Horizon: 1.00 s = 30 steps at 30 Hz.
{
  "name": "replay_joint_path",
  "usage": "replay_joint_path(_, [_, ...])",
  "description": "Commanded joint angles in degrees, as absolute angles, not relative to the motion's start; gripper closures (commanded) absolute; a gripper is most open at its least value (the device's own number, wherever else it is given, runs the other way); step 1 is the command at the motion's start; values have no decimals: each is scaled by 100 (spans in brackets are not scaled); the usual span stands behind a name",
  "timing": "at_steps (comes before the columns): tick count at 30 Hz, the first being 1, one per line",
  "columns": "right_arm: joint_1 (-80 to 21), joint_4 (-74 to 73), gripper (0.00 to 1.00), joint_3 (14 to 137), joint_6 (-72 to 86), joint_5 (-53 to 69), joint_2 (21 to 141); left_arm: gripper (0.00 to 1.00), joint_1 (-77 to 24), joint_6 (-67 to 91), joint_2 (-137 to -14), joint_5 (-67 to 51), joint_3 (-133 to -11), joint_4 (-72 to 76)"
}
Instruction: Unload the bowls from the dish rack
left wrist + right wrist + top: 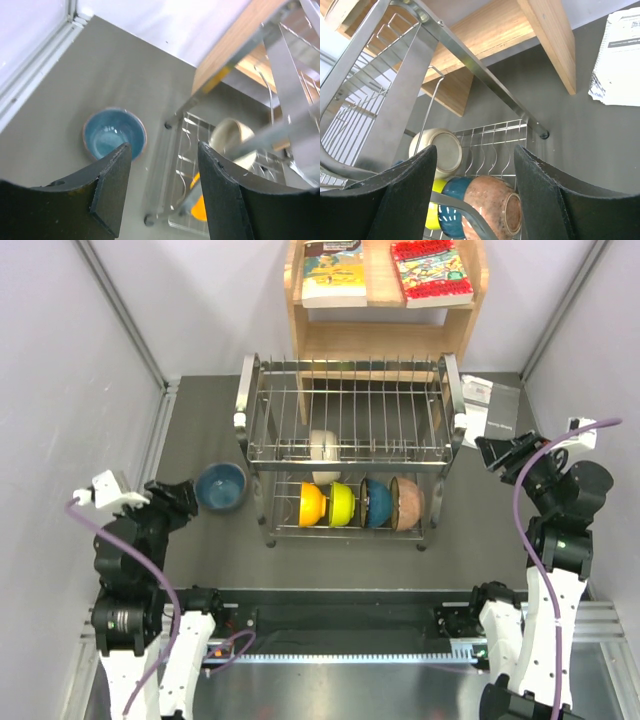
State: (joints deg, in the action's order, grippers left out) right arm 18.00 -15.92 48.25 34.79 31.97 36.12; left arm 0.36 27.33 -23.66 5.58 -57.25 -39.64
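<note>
Bowls inspected: six in all, five in the dish rack (350, 405) and one out of it.

Lower tier, rear: one cream-white bowl (324, 450) stands on edge, left of centre.

Lower tier, front: four bowls stand on edge in a close row. From left to right in the overhead view they are the orange bowl (311, 505), the lime-yellow bowl (342, 504), the teal-blue bowl (375, 503) and the pinkish-tan bowl (407, 503).

Off the rack: the light blue bowl (220, 486) sits upright on the dark table (200, 560), just beside the rack's left end and clear of it.

Left gripper (164, 147): jaws spread wide and holding nothing. It hangs above the table near the light blue bowl, which shows beyond its left finger in the wrist view. No contact with the bowl is seen.

Right gripper (475, 150): jaws spread wide and holding nothing. It is at the rack's right end, level with the upper tier and outside the wire. Its camera looks in on the cream-white, pinkish-tan, teal-blue and lime-yellow bowls.

Surroundings: a wooden shelf (385, 340) stands behind the rack with two books (335, 275) on top. A printed sheet (490, 405) lies on the table to the rack's right rear.
</note>
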Motion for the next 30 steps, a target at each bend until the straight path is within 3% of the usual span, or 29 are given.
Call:
replay_joint_path(1, [1767, -1451, 37, 4703, 3401, 3050, 3551, 40, 18, 2979, -1803, -197, -5423, -4412])
replay_joint_path(14, [1758, -1336, 37, 4386, 3823, 2936, 3560, 42, 351, 2997, -748, -2792, -5003, -5563])
replay_joint_path(18, [1767, -1423, 37, 4500, 3745, 2936, 3542, 42, 562, 2997, -475, -3058, -4755, -5616])
replay_joint_path(23, [1758, -1485, 37, 4570, 3578, 2944, 3586, 41, 510, 2804, -439, -2866, -4640, -5467])
replay_joint_path(30, [1723, -1486, 37, 4693, 3296, 2708, 3489, 37, 71, 2295, -1430, -1645, -5633, -5633])
